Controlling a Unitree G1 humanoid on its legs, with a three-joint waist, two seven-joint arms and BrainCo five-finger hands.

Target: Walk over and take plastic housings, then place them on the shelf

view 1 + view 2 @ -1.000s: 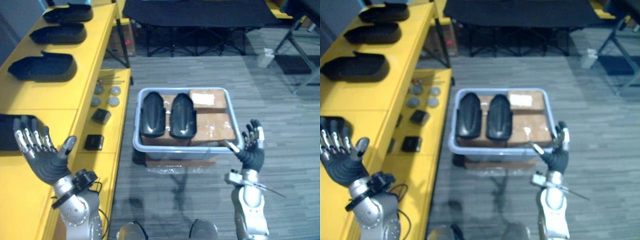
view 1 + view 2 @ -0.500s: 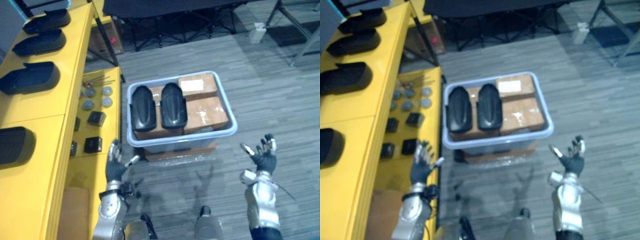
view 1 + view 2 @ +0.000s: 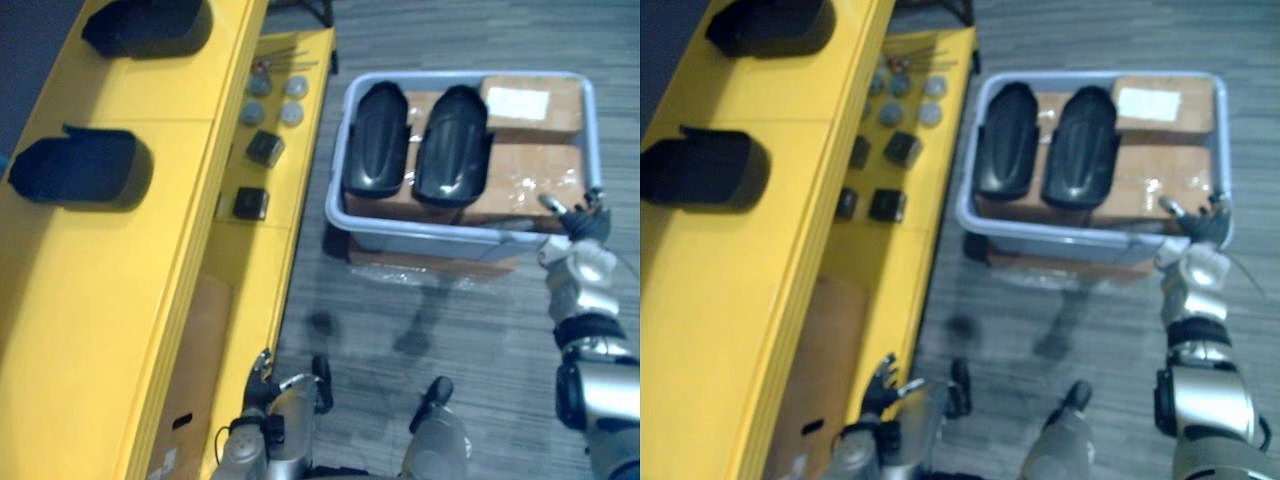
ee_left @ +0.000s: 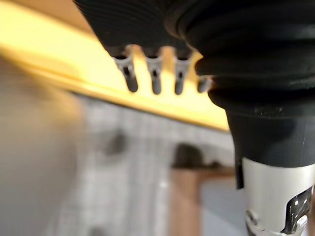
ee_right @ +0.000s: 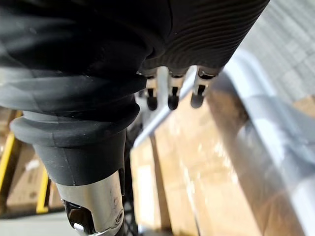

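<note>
Silver fingers of the left hand [image 3: 880, 380] hang loose and apart, low beside the yellow shelf [image 3: 120, 300], holding nothing. Ahead, the right hand [image 3: 580, 222] hovers at the near right corner of the grey-blue bin [image 3: 420, 242], fingers straight and thumb out, likely lining up for a reach inside. Two black plastic housings [image 3: 377, 140] lie side by side, domed side up, on cardboard boxes [image 3: 525, 175] in the bin, which keep them high and easy to grasp. Farther left, other housings [image 3: 80, 167] already rest in a row on the shelf top, showing where these two probably belong.
</note>
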